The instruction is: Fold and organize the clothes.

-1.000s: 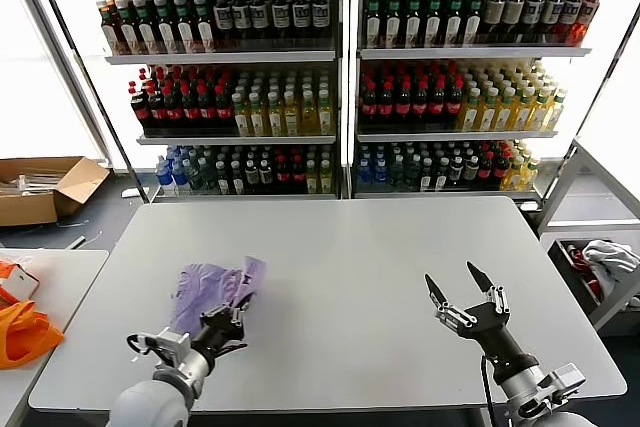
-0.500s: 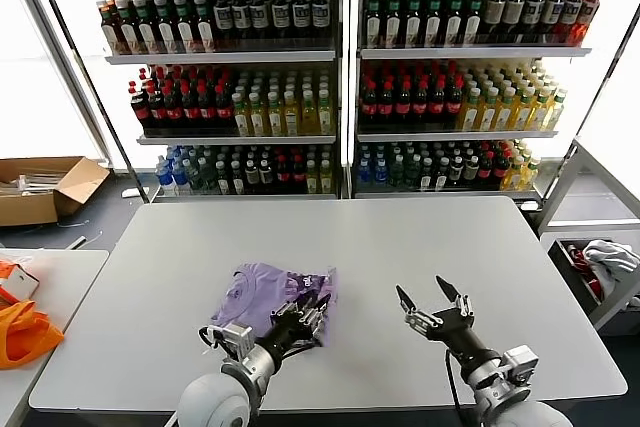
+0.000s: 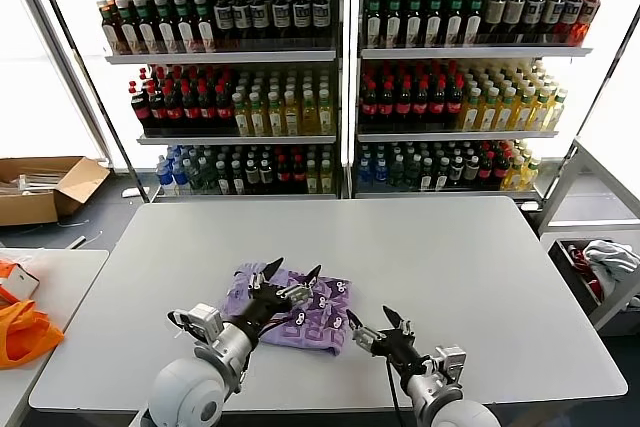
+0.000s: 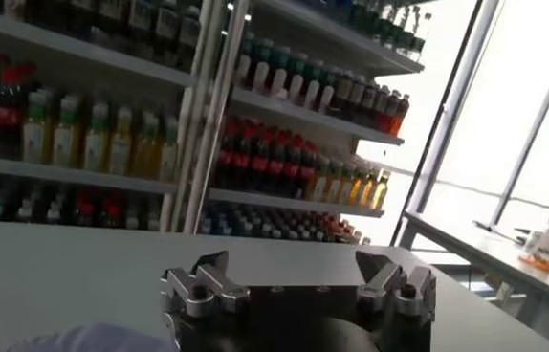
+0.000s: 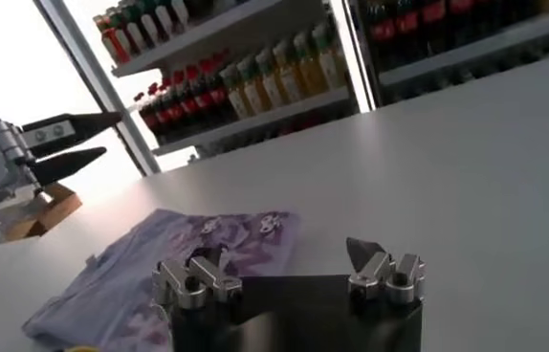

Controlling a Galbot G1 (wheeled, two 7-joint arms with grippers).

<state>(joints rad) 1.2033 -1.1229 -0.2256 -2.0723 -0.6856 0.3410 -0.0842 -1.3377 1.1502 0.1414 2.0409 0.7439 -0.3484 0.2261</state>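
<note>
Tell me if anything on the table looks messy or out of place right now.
The lavender T-shirt lies folded near the table's front edge, printed side partly up. The left gripper is above it, open; the right gripper sits open beside it.

No legible text or labels anywhere

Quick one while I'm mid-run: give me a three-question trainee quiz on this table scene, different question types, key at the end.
1. True or false: the left gripper is clamped on the lavender T-shirt.
2. Which gripper is at the shirt's edge nearest the robot's right side? A) right gripper B) left gripper C) neither
3. Fill in: the shirt lies on the grey ____ with its printed side showing.

Key:
1. False; its fingers stand apart above the shirt, holding nothing.
2. A; it is open, low over the table beside the shirt.
3. table
</note>
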